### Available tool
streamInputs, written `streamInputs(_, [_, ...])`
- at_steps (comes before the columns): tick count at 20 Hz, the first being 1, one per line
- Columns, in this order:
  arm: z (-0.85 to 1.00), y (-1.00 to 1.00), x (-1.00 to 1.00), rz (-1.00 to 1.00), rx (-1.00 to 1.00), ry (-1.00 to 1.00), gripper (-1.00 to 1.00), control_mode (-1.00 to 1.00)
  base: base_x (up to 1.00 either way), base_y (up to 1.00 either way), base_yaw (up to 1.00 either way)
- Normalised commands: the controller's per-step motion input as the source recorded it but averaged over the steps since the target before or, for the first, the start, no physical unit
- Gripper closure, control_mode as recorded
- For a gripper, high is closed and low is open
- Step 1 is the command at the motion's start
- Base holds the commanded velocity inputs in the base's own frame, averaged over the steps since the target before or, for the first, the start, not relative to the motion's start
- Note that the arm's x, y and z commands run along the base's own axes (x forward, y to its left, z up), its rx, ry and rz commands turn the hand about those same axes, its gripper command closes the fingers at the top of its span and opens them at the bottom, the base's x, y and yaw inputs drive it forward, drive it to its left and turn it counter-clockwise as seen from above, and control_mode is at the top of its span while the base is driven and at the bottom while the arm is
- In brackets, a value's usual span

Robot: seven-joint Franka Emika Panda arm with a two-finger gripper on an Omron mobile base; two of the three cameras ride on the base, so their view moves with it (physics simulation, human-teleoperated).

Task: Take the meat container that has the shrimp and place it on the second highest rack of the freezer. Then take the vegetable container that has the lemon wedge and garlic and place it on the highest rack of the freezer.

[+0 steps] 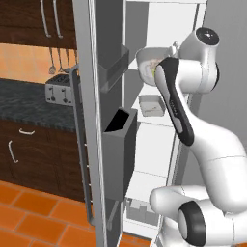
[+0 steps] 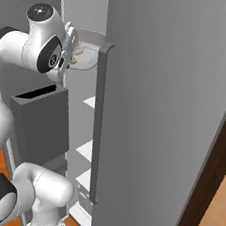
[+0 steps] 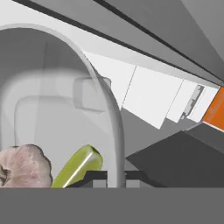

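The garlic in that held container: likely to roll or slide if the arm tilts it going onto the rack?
Probably. The garlic is a rounded bulb lying loose beside the lemon wedge, so a tilt could roll it. The container has a raised rim, which should keep it in. The gripper is shut on that rim at one edge, so expect some wobble.

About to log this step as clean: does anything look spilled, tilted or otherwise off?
One thing stands out. The vegetable container is held tilted at the freezer's upper shelves, the lemon wedge and garlic lying inside it.
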Motion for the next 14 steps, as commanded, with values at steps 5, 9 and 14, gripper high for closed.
streamInputs(5, [0.01,-0.04,0.4,-0.06,0.0,-0.02,1.0,-1.0,0.0,0.0,0.0])
streamInputs(9, [0.03,-0.19,0.85,-0.16,0.0,0.0,1.0,-1.0,0.0,0.0,0.0])
streamInputs(14, [0.06,-0.27,0.94,-0.16,0.0,0.0,1.0,-1.0,0.0,0.0,0.0])
